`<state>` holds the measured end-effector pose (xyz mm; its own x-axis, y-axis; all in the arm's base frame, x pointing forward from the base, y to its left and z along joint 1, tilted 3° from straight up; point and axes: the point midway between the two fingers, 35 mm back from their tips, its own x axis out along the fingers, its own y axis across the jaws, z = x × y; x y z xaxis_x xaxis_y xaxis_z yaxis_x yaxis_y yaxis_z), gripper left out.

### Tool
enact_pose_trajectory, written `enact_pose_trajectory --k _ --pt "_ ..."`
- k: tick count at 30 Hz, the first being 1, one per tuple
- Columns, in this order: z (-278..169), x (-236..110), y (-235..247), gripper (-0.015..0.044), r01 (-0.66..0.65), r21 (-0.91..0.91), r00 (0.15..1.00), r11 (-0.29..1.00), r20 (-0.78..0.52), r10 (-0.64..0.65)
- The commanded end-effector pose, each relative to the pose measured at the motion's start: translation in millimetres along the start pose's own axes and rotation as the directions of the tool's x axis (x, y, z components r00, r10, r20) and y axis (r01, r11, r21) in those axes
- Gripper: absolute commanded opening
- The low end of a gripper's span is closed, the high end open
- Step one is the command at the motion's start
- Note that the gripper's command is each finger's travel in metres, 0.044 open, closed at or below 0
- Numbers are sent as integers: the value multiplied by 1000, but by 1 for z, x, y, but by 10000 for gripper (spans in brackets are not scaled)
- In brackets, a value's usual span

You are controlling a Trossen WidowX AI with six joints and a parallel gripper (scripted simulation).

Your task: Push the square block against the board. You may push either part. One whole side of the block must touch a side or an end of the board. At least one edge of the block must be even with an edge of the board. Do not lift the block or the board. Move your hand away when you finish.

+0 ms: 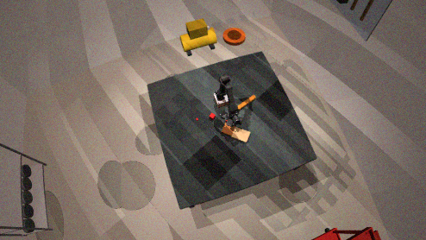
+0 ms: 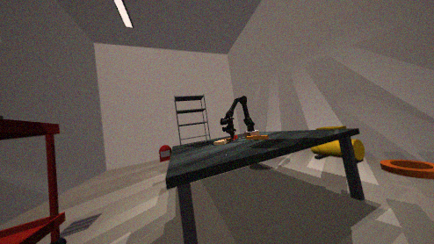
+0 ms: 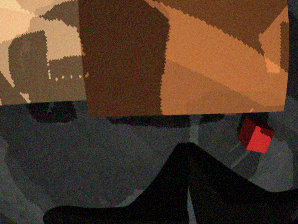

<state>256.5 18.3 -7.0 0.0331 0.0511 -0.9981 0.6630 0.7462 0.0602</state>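
Note:
The square block (image 1: 240,134) (image 2: 221,141) (image 3: 200,50) is a flat orange tile lying near the middle of the dark table (image 1: 267,147) (image 2: 228,160). The board (image 1: 247,102) (image 2: 256,136) is a flat tan piece lying right beside the block. My gripper (image 1: 233,123) (image 2: 229,133) (image 3: 184,149) is shut with nothing in it. It sits low at the block's near edge, on the side toward the arm. In the wrist view the block fills most of the top of the picture, just ahead of the fingertips.
A small red cube (image 1: 212,116) (image 3: 258,140) lies on the table left of the gripper, with a tiny red dot (image 1: 197,118) further left. On the floor stand a yellow tank (image 1: 198,35), an orange ring (image 1: 234,35) and a shelf rack (image 2: 191,118).

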Motion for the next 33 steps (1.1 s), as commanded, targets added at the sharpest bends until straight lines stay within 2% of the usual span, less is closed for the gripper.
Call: enact_pose_trajectory --k 1,33 --pt "-5 16 -3 0 8 6 1000 1000 -14 -8" --pt "24 15 -3 0 8 5 1000 1000 -12 -8"
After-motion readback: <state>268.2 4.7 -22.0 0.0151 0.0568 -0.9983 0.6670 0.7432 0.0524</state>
